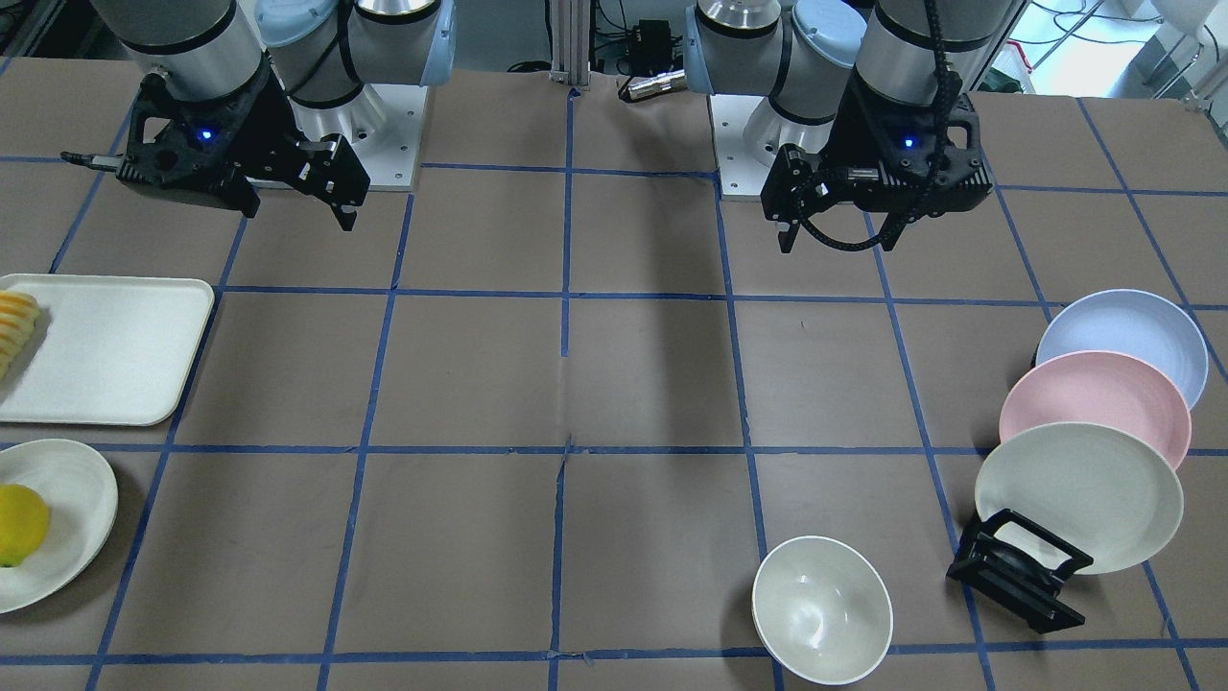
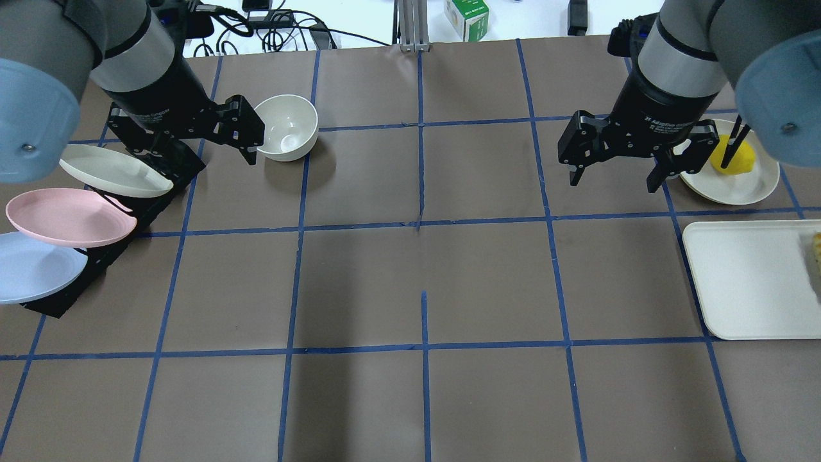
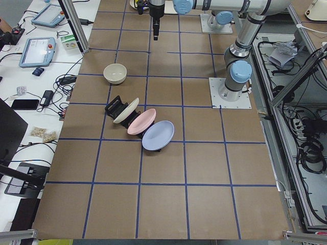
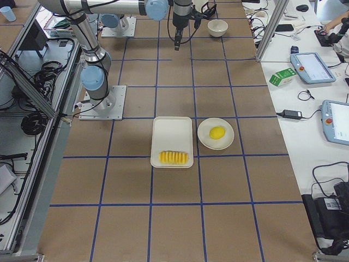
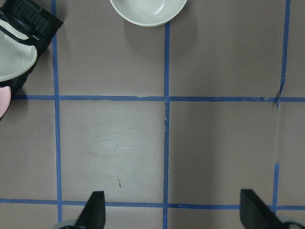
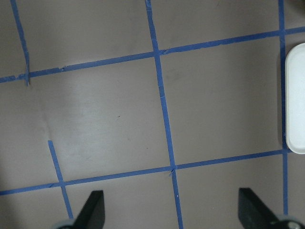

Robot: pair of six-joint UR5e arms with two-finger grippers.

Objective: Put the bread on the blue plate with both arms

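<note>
Reading across the overhead view, robot's left first.

Far left: a black slotted rack (image 2: pixel 61 300) on the brown paper-covered table with a blue tape grid (image 2: pixel 423 289). It holds three round plates, tilted and overlapping. The matte pale blue plate (image 2: pixel 35 266) sits in the slot nearest the robot. A pink plate (image 2: pixel 67 215) comes next, and a cream-white plate (image 2: pixel 112 170) is farthest out. All three are bare.

The left gripper (image 5: pixel 172 200) hangs over the table just beside the rack's outer end. In its wrist view I see both fingers spread wide, with only taped paper between them. It holds nothing.

A glossy white round bowl (image 2: pixel 287 126) stands upright just beyond that gripper, apart from the rack.

The middle of the table shows only grid lines.

The right gripper (image 2: pixel 612 183) hovers above the table with its jaws wide apart, and it holds nothing.

Just past it is a shallow cream round plate (image 2: pixel 737 183) carrying a round yellow lemon-like fruit (image 2: pixel 731 157).

On the robot's side of that plate lies a cream rectangular tray with rounded corners (image 2: pixel 744 282). The long ridged yellow-orange bread loaf (image 4: pixel 174 158) lies crosswise on the tray's outer end, the one away from the table's middle. From overhead only a sliver of the loaf shows at the frame edge.

The bread and the blue plate are well apart, at opposite ends of the table. Neither gripper touches either one.
</note>
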